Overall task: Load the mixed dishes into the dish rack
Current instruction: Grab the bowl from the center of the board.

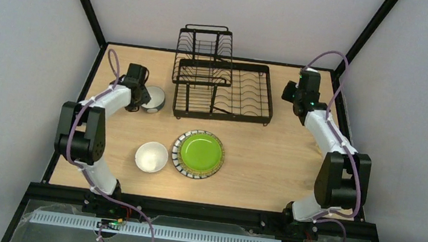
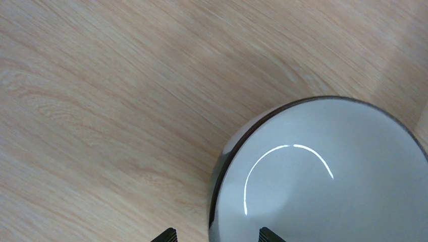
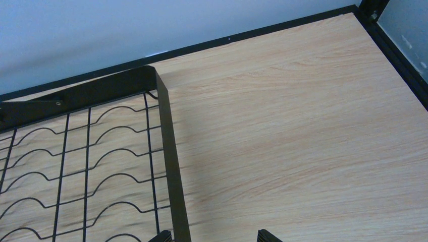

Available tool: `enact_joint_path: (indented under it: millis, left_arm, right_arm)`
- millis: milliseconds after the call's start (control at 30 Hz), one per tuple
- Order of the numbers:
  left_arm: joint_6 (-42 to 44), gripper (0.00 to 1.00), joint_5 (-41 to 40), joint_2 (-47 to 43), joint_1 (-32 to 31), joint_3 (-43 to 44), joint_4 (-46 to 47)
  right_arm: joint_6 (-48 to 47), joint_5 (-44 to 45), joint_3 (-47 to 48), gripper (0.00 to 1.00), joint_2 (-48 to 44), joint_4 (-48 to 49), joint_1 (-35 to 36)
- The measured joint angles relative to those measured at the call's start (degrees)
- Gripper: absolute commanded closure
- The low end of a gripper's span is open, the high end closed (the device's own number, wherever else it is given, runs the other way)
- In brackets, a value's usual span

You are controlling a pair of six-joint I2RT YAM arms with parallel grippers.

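Your left hand [image 2: 217, 236], spread apart, stands over the rim of the dark-rimmed bowl [image 2: 328, 176], at 9 o'clock of the dish rack [image 1: 224, 92]. Your right hand [image 3: 212, 236], also apart, hovers at the rack's 3 o'clock edge. Nothing is loaded: green plate [image 1: 199, 153] and white bowl [image 1: 151, 156] lie on the bench [image 1: 267, 163] at 6 o'clock.

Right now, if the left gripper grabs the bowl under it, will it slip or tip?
The bowl looks glossy, showing a bright curved highlight, so it may slip. It seems rigid, likely ceramic, so could chip if dropped. Held by one rim edge, it might tilt.
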Motion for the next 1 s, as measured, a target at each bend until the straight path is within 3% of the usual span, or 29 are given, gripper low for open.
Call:
enact_joint_path:
  millis: [100, 233, 367, 533, 667, 1000]
  left_arm:
    - [-0.2, 0.21, 0.1, 1.6, 0.0, 1.1, 0.5]
    - [-0.2, 0.44, 0.4, 3.2, 0.0, 2.5, 1.4]
    - [-0.3, 0.56, 0.4, 4.5, 0.0, 3.4, 1.6]
    - [-0.2, 0.74, 0.5, 5.0, 0.1, 3.6, 1.7]
    - [0.1, 0.95, 0.9, 5.4, 0.1, 3.7, 1.7]
    - [0.6, 0.98, 1.5, 5.9, 0.1, 4.1, 1.7]
  right_arm:
    - [-0.1, 0.0, 1.3, 0.00, 1.6, 0.0, 0.0]
    - [-0.2, 0.0, 2.2, 0.00, 3.0, 0.0, 0.0]
    - [-0.2, 0.2, 2.4, 0.00, 3.5, 0.0, 0.0]
    - [-0.2, 0.3, 3.3, 0.08, 4.3, -0.1, 0.0]
    - [-0.2, 0.0, 3.8, 0.14, 4.6, -0.2, 0.0]
    - [-0.8, -1.8, 4.4, 0.28, 4.7, -0.2, 0.0]
